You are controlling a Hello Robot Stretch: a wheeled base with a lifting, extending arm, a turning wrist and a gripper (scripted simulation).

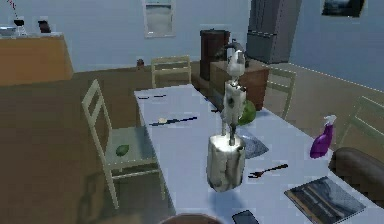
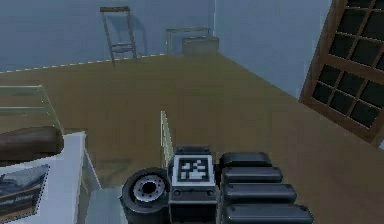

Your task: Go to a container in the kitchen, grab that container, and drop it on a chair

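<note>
At mid-bench: a tall mottled vase stands upright on the pale bench, with a green round thing just behind it.
Bench's right edge, forward view: a purple spray bottle stands upright, and a dark flat slab lies nearer the camera.
Task's thing: I cannot tell which of these items is the container.
Chairs: the left chair is drawn up to the bench with a small green thing on its seat. The far chair stands at the bench's end.
My arm: the dark bar lies along the arm side view's bottom edge, with its white marker square to the left.
My fingers: the dark round body sits near a pale upright rail. I cannot make out the far end, so I cannot tell whether they grasp anything.
Backdrop: a glazed door is on the arm side view's right.
</note>
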